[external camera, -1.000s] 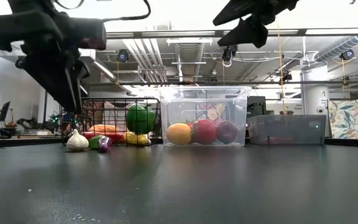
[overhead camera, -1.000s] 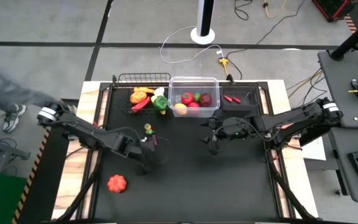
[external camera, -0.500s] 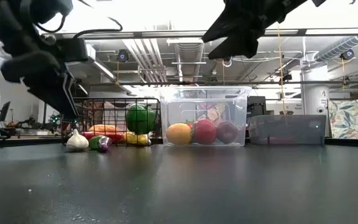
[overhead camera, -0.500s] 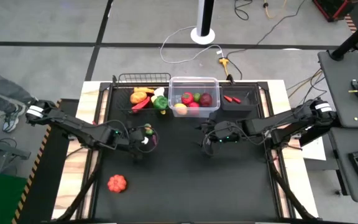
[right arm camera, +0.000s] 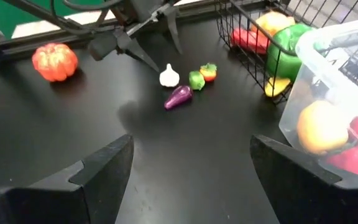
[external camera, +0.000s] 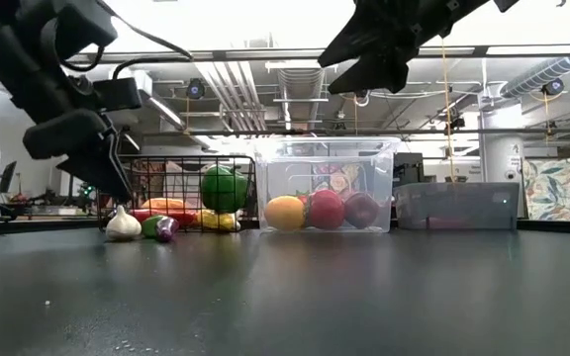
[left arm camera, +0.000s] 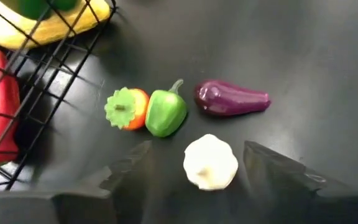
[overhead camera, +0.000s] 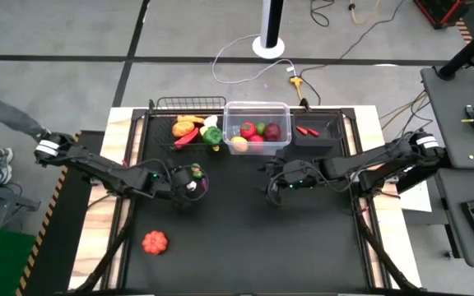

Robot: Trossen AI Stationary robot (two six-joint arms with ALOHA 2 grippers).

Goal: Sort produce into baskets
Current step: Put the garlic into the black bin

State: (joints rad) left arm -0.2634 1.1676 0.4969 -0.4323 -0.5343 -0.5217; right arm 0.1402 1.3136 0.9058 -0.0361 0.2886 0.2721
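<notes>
A: Left gripper [left arm camera: 194, 152] lowered since a second ago, fingers parted wider, straddling garlic [left arm camera: 211, 162] beside wire basket [overhead camera: 189, 104] (nothing grasped).

B: Likely next pick. Right gripper [right arm camera: 188, 162] parted, empty, hovering mid-table.

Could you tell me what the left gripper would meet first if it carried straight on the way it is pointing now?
Most likely the white garlic: it lies on the table between the left gripper's open fingers, directly ahead. The purple eggplant and green pepper lie just beyond, though depth is hard to judge.
</notes>
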